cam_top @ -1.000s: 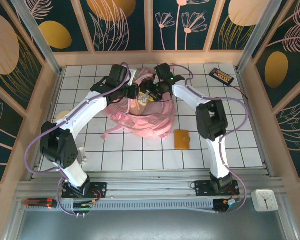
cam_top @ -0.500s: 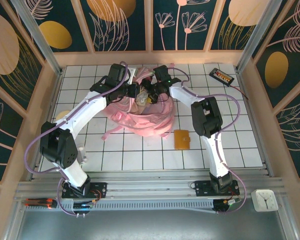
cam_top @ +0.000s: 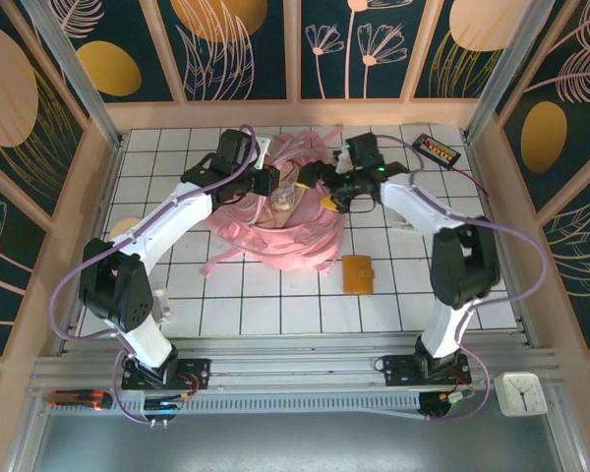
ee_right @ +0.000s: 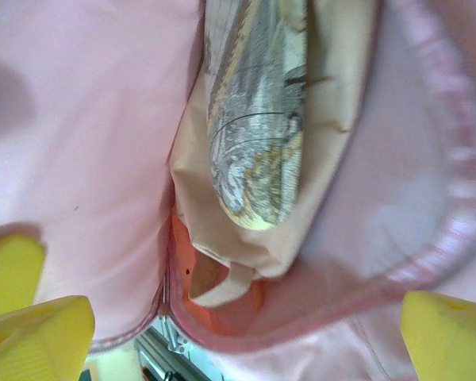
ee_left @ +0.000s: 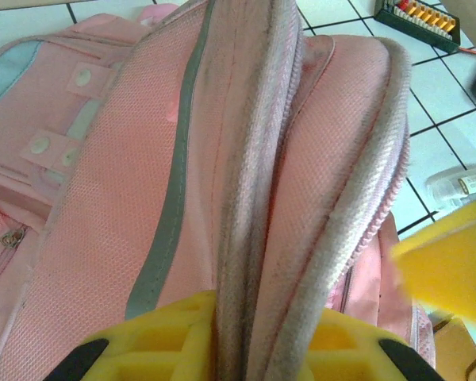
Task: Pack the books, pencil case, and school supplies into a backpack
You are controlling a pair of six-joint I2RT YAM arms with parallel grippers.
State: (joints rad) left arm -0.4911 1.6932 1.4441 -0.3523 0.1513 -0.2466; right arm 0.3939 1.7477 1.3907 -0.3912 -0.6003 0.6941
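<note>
Now the left end effector (ee_left: 243,337) still pinches the rim of the large bright pink fabric backpack (cam_top: 275,234), the soft peach-pink fabric pencil case (ee_right: 337,95) lying inside, as the right end effector (ee_right: 238,329), jaws sprung wide, backs away; the flat orange square pad (cam_top: 357,274) likely follows.

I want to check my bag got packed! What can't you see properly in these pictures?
Top view: the left arm and right arm partly cover the backpack opening, so its contents are only partly in view.
Right wrist view: a grey patterned thing against the peach pouch is too close to identify.
Left wrist view: a yellow shape at the right edge is blurred.
</note>
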